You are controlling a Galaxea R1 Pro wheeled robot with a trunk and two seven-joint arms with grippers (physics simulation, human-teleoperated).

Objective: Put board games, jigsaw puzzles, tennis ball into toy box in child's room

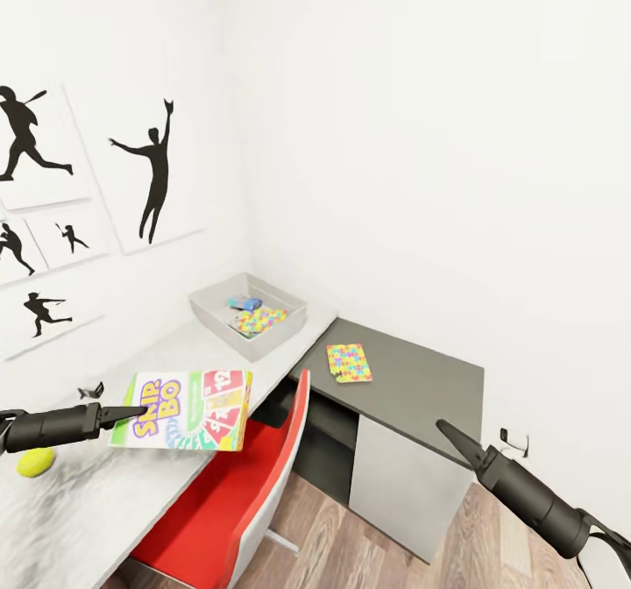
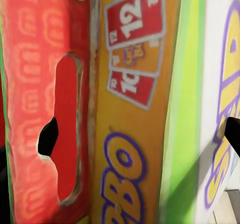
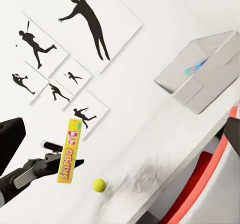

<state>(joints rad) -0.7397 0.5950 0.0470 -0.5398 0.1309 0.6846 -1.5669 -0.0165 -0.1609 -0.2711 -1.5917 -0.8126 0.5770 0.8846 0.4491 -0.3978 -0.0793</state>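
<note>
My left gripper (image 1: 133,412) is shut on the edge of the SKIP-BO board game (image 1: 186,410) and holds it tilted above the pale table (image 1: 166,357). The left wrist view shows the box's (image 2: 130,114) face close up between the fingers (image 2: 47,136). A tennis ball (image 1: 35,462) lies on the table under my left arm. The grey toy box (image 1: 210,313) stands at the table's far corner, with a jigsaw puzzle (image 1: 260,319) and a blue board game (image 1: 243,302) inside. Another jigsaw puzzle (image 1: 349,362) lies on the dark lower section. My right gripper (image 1: 449,432) hangs open over the floor.
A red chair (image 1: 232,493) is tucked under the table's front edge below the held box. Silhouette posters (image 1: 153,168) hang on the left wall. The right wrist view shows the ball (image 3: 99,185), the held box (image 3: 70,151) and the toy box (image 3: 200,79).
</note>
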